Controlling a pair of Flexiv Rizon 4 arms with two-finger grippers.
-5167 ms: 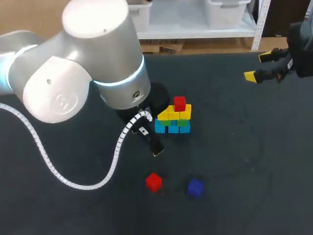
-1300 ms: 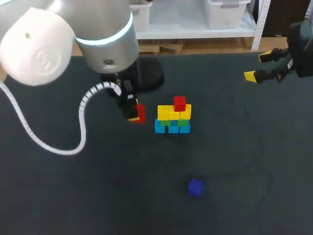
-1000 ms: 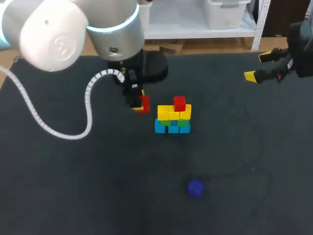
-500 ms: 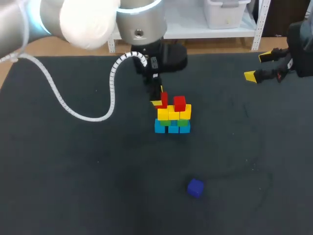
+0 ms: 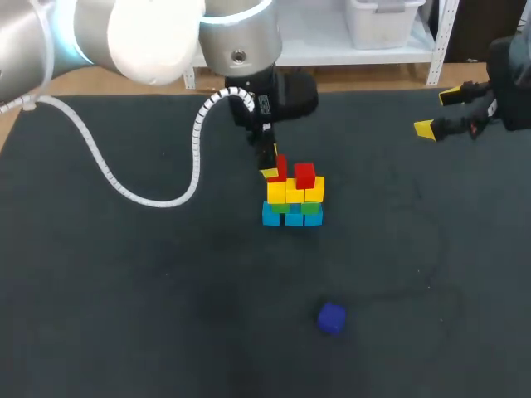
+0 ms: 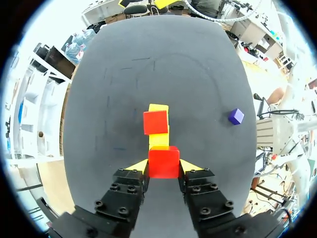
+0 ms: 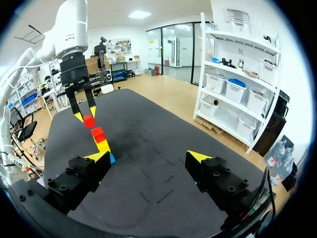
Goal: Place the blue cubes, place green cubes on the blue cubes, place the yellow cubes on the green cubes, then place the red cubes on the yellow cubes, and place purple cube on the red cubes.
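Head view: left gripper point(image 5: 276, 169) is clamped on the held red cube point(image 5: 280, 166), directly over the left yellow cube of the stack point(image 5: 292, 203) and just beside the second red cube point(image 5: 304, 175). Can't tell if it touches the yellow. Stack layers: blue cubes point(image 5: 282, 218) on the table point(image 5: 124, 290), then green cubes point(image 5: 311, 208), then yellow cubes point(image 5: 286, 192). Purple cube point(image 5: 331, 317) lies alone, well apart from the stack. Right gripper point(image 5: 438, 112) has fingers spread with nothing between them, far off at the table's right.

Left wrist view: both yellow tips press the held red cube point(image 6: 164, 161) from 2 sides. Second red cube point(image 6: 155, 122) sits ahead on yellow, and the purple cube point(image 6: 236, 116) is off to one side.

Right wrist view: right gripper point(image 7: 147, 156) is spread wide, holding nothing. Left gripper point(image 7: 88, 115) with its cube is above the stack point(image 7: 102, 145), ahead.
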